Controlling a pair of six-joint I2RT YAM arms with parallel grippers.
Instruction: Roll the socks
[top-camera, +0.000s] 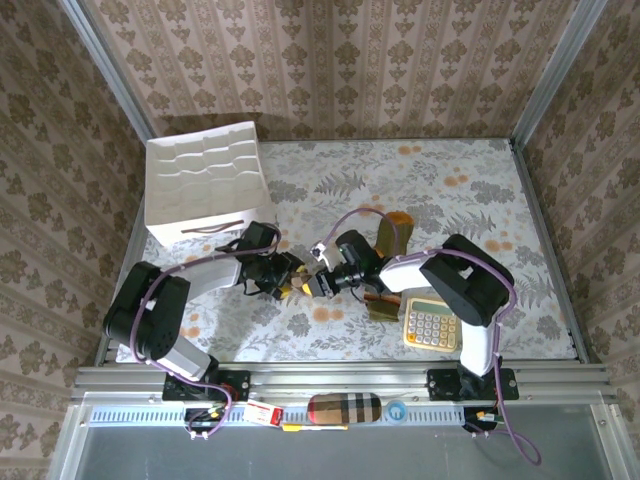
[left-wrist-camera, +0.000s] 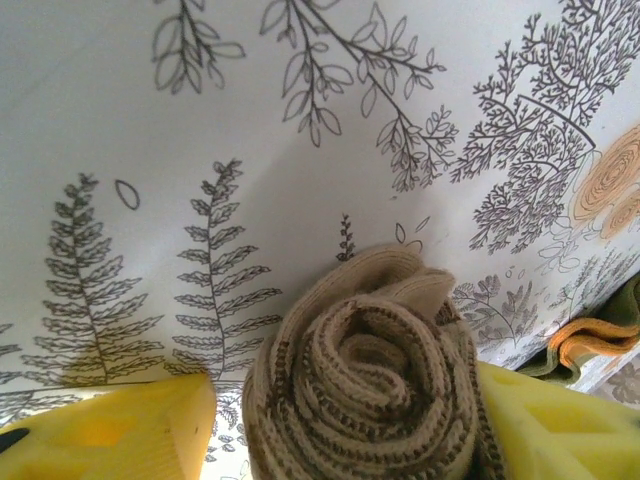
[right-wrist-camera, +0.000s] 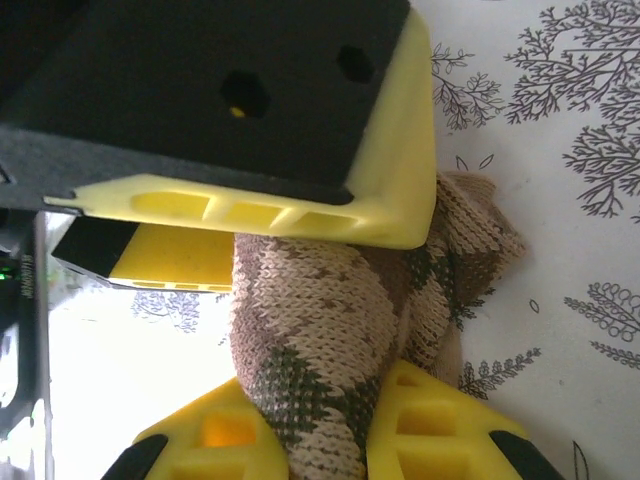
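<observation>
Rolled argyle sock (left-wrist-camera: 360, 350) is seen on the floral table (top-camera: 450, 180), between both grippers; left gripper (left-wrist-camera: 345, 400) is spread open around the roll, with a gap on one side; right gripper (right-wrist-camera: 320, 390) is clamped on the same sock; olive sock (top-camera: 386, 238) is laid flat just beyond them.

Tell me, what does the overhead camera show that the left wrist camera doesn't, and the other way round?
Overhead adds the wider scene: a white box, a calculator and a plaid case near the front edge. The left wrist camera adds a close look at the spiral end of the rolled argyle sock, sitting between the fingers of the open left pincer. Both include the leaf-printed tablecloth and the green-and-orange sock.
</observation>
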